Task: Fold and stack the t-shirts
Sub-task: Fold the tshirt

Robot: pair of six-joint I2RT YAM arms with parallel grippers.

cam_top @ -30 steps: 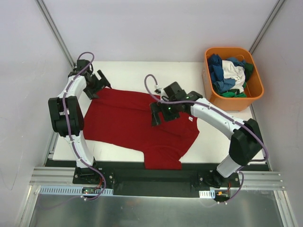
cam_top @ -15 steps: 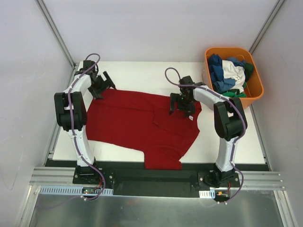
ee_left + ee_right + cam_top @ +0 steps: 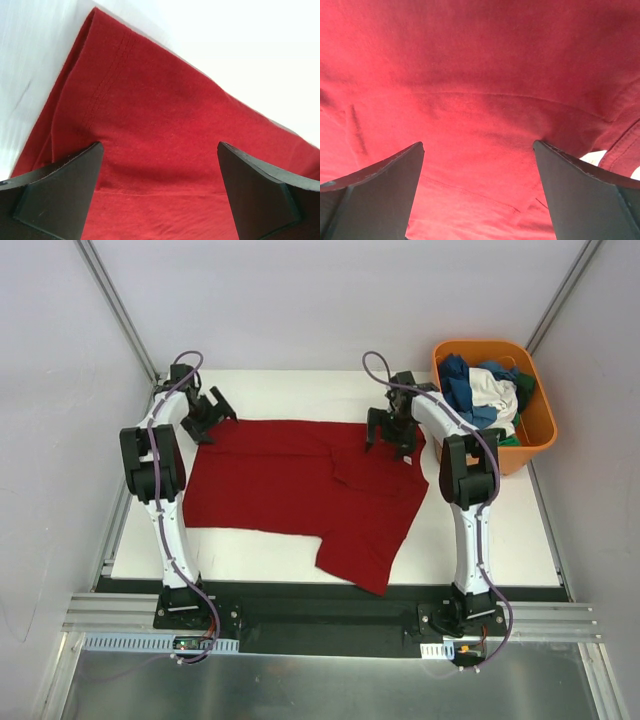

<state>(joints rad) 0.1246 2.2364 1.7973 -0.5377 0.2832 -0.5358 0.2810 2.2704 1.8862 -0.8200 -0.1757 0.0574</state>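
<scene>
A large dark red t-shirt (image 3: 300,485) lies spread on the white table, one sleeve hanging toward the near edge. My left gripper (image 3: 207,420) is open at the shirt's far left corner; in the left wrist view (image 3: 160,170) its fingers straddle a hem of red cloth (image 3: 150,125). My right gripper (image 3: 393,438) is open over the shirt's far right corner; the right wrist view (image 3: 477,170) shows only red cloth (image 3: 480,75) between the fingers. Blue, white and green t-shirts (image 3: 485,395) lie heaped in the tub.
An orange plastic tub (image 3: 535,445) stands at the far right of the table (image 3: 290,390). Grey walls close in on both sides. The table's near edge (image 3: 250,575) runs just before the arm bases.
The right gripper has moved toward the far edge and also rightward. The shirt's far edge now lies straighter and wider, and its near sleeve has shifted right.
</scene>
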